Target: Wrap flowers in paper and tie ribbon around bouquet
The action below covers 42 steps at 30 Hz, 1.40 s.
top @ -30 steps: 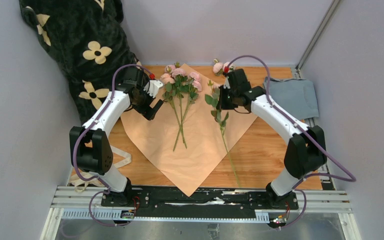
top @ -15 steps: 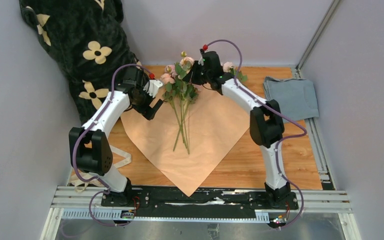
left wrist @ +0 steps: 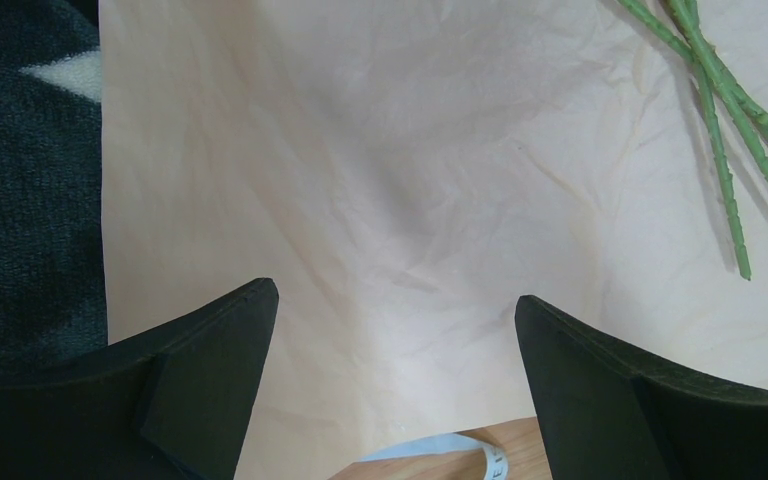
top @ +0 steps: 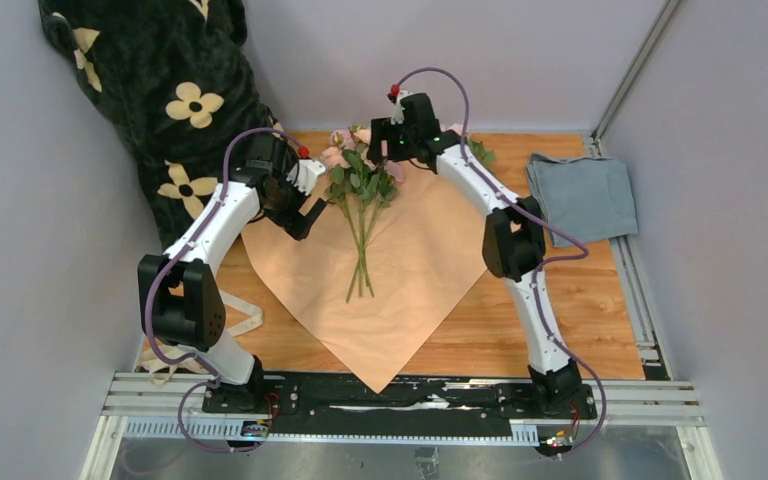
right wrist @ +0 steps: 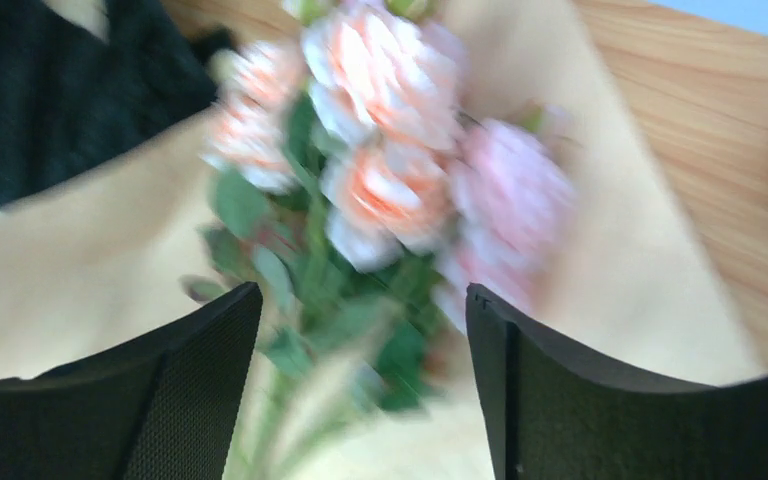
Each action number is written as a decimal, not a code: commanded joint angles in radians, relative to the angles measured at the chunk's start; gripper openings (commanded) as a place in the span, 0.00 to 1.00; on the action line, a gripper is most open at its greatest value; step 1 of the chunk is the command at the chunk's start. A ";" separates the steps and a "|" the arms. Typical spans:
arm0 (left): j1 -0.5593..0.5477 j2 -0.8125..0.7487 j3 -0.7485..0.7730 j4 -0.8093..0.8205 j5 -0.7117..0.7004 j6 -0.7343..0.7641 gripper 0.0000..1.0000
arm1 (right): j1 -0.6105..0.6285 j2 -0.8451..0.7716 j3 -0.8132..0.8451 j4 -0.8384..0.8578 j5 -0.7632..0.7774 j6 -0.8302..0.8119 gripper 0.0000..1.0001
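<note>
Flowers (top: 360,180) lay on the peach face of the paper (top: 410,270), which was spread on the bench (top: 580,290). Right gripper (right wrist: 362,290) stood wide open above the blooms, holding nothing. Left gripper (left wrist: 392,292) stood wide open over the paper's left part, empty.

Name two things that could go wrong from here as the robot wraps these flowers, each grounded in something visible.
1. The right gripper hangs open right over the flowers; pulling away, a finger may snag blooms and skew the stems.
2. A stray flower lies off the paper behind the right arm; it may be left out.
</note>
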 commanded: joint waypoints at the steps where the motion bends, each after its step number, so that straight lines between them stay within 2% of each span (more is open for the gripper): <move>1: 0.005 -0.011 0.010 -0.009 0.011 0.006 1.00 | -0.106 -0.267 -0.232 -0.148 0.158 -0.416 0.81; 3: 0.005 -0.006 0.010 -0.009 0.012 0.007 1.00 | -0.168 -0.322 -0.349 -0.194 0.231 -0.481 0.80; 5: 0.005 0.001 0.013 -0.010 0.005 0.005 1.00 | -0.236 -0.320 -0.393 -0.277 0.309 -0.517 0.70; 7: 0.005 0.008 0.015 -0.010 -0.003 0.005 1.00 | -0.297 -0.285 -0.364 -0.383 0.301 -0.537 0.55; 8: 0.005 0.008 0.015 -0.010 -0.007 0.005 1.00 | -0.328 -0.264 -0.342 -0.430 0.294 -0.550 0.54; 13: 0.005 0.004 0.016 -0.010 -0.021 0.006 1.00 | -0.399 -0.173 -0.287 -0.481 0.337 -0.577 0.73; 16: 0.005 0.002 0.015 -0.010 -0.034 0.008 1.00 | -0.425 -0.119 -0.249 -0.493 0.341 -0.567 0.74; 19: 0.005 0.007 0.015 -0.010 -0.036 0.007 1.00 | -0.445 -0.073 -0.235 -0.469 0.219 -0.570 0.71; 22: 0.005 0.014 0.017 -0.012 -0.041 0.005 1.00 | -0.464 -0.024 -0.217 -0.462 0.135 -0.548 0.61; 23: 0.005 0.014 0.017 -0.014 -0.043 0.004 1.00 | -0.468 -0.013 -0.218 -0.461 0.132 -0.546 0.55; 25: 0.005 0.011 0.016 -0.015 -0.044 0.006 1.00 | -0.472 0.006 -0.218 -0.460 0.136 -0.539 0.34; 27: 0.005 0.009 0.017 -0.014 -0.041 0.006 1.00 | -0.475 0.005 -0.223 -0.462 0.133 -0.547 0.18; 30: 0.005 0.011 0.018 -0.014 -0.041 0.008 1.00 | -0.475 -0.040 -0.235 -0.443 0.129 -0.588 0.00; 34: 0.005 0.009 0.016 -0.014 -0.047 0.011 1.00 | -0.479 -0.137 -0.193 -0.434 0.272 -0.599 0.00; 36: 0.005 0.004 0.013 -0.015 -0.047 0.022 1.00 | -0.479 -0.227 -0.196 -0.413 0.272 -0.570 0.00; 39: 0.005 0.000 0.014 -0.016 -0.052 0.031 1.00 | -0.474 -0.414 -0.338 -0.247 0.018 -0.442 0.00; 42: 0.005 -0.002 0.023 -0.019 -0.111 0.036 1.00 | -0.434 -0.609 -0.603 0.067 -0.204 -0.195 0.00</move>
